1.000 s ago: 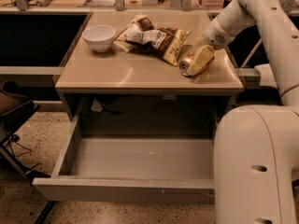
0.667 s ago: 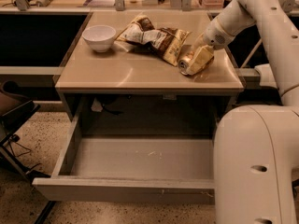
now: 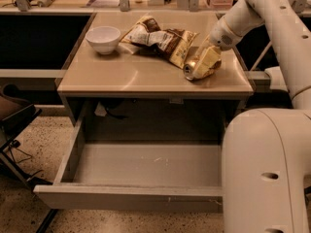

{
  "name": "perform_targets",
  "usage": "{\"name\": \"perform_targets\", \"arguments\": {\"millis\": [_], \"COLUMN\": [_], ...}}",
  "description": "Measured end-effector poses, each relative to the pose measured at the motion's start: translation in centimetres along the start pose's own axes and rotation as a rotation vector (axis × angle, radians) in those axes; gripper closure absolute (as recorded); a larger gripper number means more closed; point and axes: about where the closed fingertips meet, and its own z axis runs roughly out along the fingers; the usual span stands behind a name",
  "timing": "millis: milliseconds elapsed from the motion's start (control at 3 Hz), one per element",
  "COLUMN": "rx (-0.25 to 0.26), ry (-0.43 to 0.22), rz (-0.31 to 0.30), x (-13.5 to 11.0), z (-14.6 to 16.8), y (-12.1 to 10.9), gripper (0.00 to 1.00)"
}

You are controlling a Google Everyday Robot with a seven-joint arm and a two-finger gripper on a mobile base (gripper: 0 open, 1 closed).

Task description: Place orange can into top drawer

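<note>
The orange can [image 3: 193, 69] lies on its side on the right part of the beige table [image 3: 121, 76], its silver top facing the front. My gripper [image 3: 206, 62] reaches down from the upper right and its pale fingers [image 3: 212, 57] are closed around the can's body, which rests on the table. The top drawer [image 3: 146, 166] is pulled wide open below the table's front edge, and its scuffed grey inside holds nothing.
A brown-and-white snack bag [image 3: 160, 38] lies just left of the can. A white bowl [image 3: 103, 38] stands at the table's back left. My white arm [image 3: 267, 169] covers the drawer's right end. A dark chair [image 3: 14, 125] stands at the left.
</note>
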Motion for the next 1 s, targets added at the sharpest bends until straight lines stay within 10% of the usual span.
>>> {"name": "perform_targets", "arguments": {"millis": [333, 1000], "rx": [0.082, 0.504], "ry": [0.022, -0.019], "rz": [0.021, 0.224], "x": [-0.6, 0.1], "z": [-3.2, -18.2], "y": [0.4, 4.1], "gripper": [1.0, 1.0]}}
